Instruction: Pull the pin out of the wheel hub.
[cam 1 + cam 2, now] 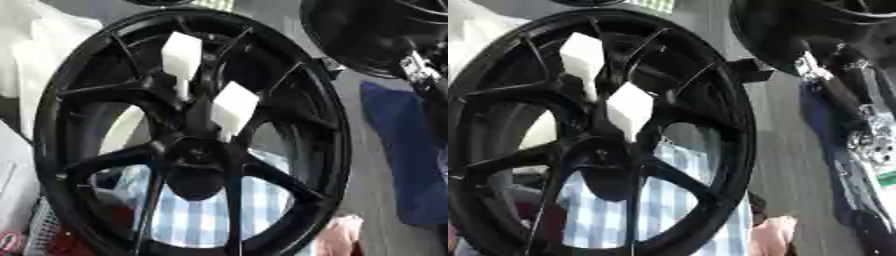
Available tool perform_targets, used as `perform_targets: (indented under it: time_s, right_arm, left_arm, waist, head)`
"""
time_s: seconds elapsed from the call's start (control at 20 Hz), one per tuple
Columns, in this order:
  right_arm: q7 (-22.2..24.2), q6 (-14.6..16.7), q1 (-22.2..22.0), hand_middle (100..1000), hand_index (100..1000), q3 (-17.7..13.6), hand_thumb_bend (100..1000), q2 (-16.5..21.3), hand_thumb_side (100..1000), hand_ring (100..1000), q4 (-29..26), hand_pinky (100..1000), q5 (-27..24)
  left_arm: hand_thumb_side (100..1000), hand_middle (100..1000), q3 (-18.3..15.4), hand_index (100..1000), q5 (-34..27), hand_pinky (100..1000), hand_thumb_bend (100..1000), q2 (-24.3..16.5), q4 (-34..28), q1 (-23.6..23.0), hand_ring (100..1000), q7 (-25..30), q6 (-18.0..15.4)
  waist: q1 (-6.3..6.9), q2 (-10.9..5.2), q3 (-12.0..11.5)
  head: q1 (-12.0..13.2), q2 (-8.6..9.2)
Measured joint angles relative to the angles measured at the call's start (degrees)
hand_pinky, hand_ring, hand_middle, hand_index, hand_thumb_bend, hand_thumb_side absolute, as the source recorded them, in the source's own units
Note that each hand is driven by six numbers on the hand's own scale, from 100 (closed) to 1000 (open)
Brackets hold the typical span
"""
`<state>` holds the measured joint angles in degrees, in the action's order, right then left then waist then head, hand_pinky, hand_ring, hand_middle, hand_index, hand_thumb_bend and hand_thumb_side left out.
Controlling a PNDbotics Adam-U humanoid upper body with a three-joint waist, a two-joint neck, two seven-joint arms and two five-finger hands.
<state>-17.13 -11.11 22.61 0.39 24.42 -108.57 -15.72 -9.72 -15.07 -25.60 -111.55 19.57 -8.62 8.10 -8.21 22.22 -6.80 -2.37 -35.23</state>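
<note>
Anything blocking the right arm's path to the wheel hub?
Nothing visible. The right arm hangs at the right, apart from the wheel, with only grey surface between. Its hand shows too. The hub faces the camera uncovered; two white pieces sit on spokes above it.

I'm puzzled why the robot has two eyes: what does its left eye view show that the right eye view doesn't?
Only the left eye view shows a pale strip at its left edge. Only the right eye view shows much of a black-and-silver arm down its right side; the hand itself is visible. Both share the black wheel, two white tags on its spokes, and blue checked cloth behind.
</note>
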Motion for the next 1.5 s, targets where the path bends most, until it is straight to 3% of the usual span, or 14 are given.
perform_targets:
  time_s: [0.35, 0.6, 0.85, 1.1, 1.5]
  right_arm:
    - [0.3, -0.2, 0.2, 672, 703, 0.3, 421, 0.6, 383, 676, -0.2, 803, 0.4]
    - [3.9, -0.8, 3.0, 680, 712, 1.9, 430, 6.4, 373, 686, -2.8, 809, 1.5]
    - [11.3, -0.7, 8.5, 688, 721, 3.9, 440, 14.9, 365, 696, -4.6, 816, 3.0]
    - [19.5, 1.1, 14.2, 706, 739, 6.4, 462, 20.8, 343, 718, -5.0, 827, 4.6]
    - [39.8, 12.0, 20.5, 753, 782, 11.5, 524, 27.1, 230, 778, -5.1, 867, 11.3]
  left_arm:
    - [862, 715, 0.0, 763, 0.0, 775, 160, 0.0, 0.0, 0.0, 754, 0.1, 0.1]
    - [861, 715, 0.0, 763, 0.0, 775, 160, 0.0, 0.0, 0.0, 755, 0.3, 0.3]
    - [860, 716, 0.3, 763, 0.0, 775, 160, 0.0, 0.0, -0.3, 755, 0.5, 0.3]
    - [860, 716, 0.4, 763, 0.0, 774, 160, -0.1, 0.1, -0.5, 755, 0.7, 0.3]
    - [861, 716, 0.7, 763, 0.0, 774, 159, -0.1, 0.1, -0.4, 755, 1.2, 0.4]
  waist:
    - [0.19, -0.02, 0.0]
    - [0.17, -0.53, 0.1]
    - [-0.07, -1.49, 0.1]
    - [-0.45, -1.83, -0.1]
    - [-1.45, -2.02, -1.4]
  head:
    - [0.0, 0.03]
    - [-0.3, 0.02]
    - [-0.5, -0.47]
    - [-0.8, -0.54]
    - [-1.8, -0.94]
